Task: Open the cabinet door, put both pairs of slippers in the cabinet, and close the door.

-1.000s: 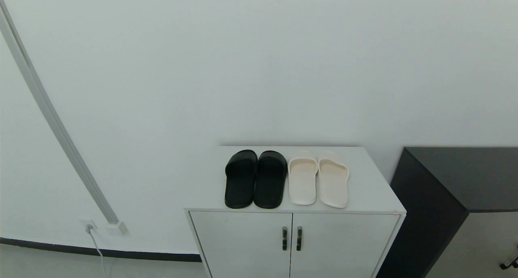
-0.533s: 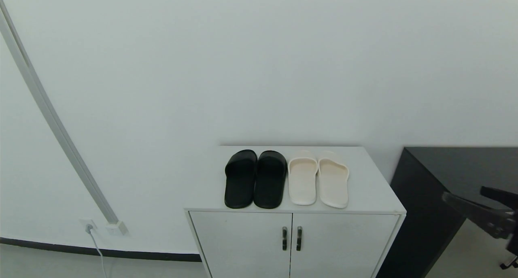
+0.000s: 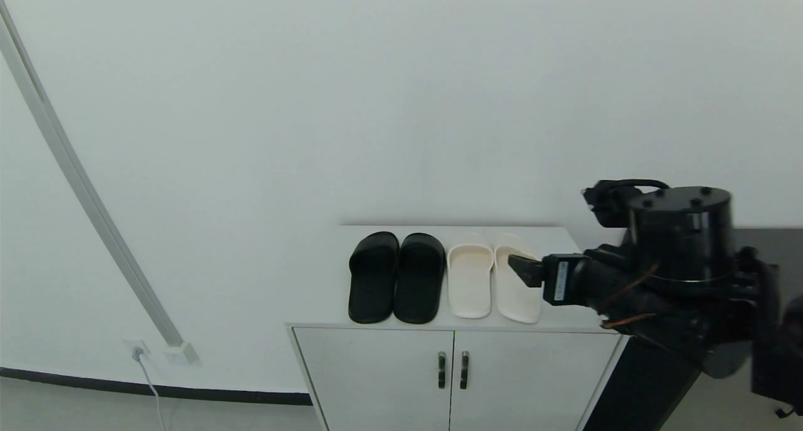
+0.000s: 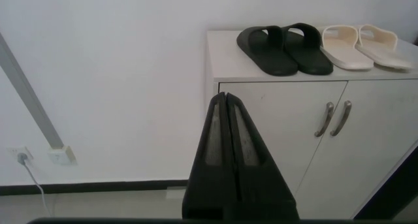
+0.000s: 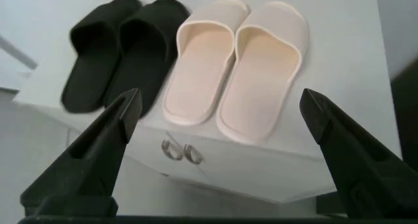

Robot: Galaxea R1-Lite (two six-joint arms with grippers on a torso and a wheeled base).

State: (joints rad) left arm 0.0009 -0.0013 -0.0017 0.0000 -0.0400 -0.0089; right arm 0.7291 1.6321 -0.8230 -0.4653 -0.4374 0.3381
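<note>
A: Farthest left?

B: Wall fittings: a flat grey conduit strip point(image 3: 81, 186) slanting down the white wall, ending beside a white wall socket point(image 3: 137, 351) with a plug in it, near the floor.

A: And the left tool point(image 4: 226, 100)?

B: Clenched on nothing, black fingers point(image 4: 215, 139) pressed flat together. Well apart from the white two-door cabinet point(image 3: 376, 381), off its left front corner.

A: Doors?

B: Both shut. Two dark bar handles point(image 3: 441, 369) upright, just beside each other at the middle seam.

A: Slippers?

B: All four flat on the cabinet top, toes toward the wall, heels close to the front edge. First the pair of black rubber slide slippers point(image 3: 395, 277), left of the middle, touching each other. Then the pair of cream open-toe slippers point(image 3: 470, 280), just beside the black pair and reaching toward the right edge. Bare top left at the left edge and along the back edge.

A: Right tool point(image 5: 220, 100)?

B: Released, black fingers point(image 5: 117, 119) spread wide, gripping nothing. Over the right part of the cabinet top, above the right-hand cream slipper, not touching it. Seen from its wrist, the cream pair lying between the spread fingers.

A: Past the right edge?

B: A tall black cabinet point(image 3: 640, 387) standing just beside the white one, partly hidden behind the right arm.
</note>
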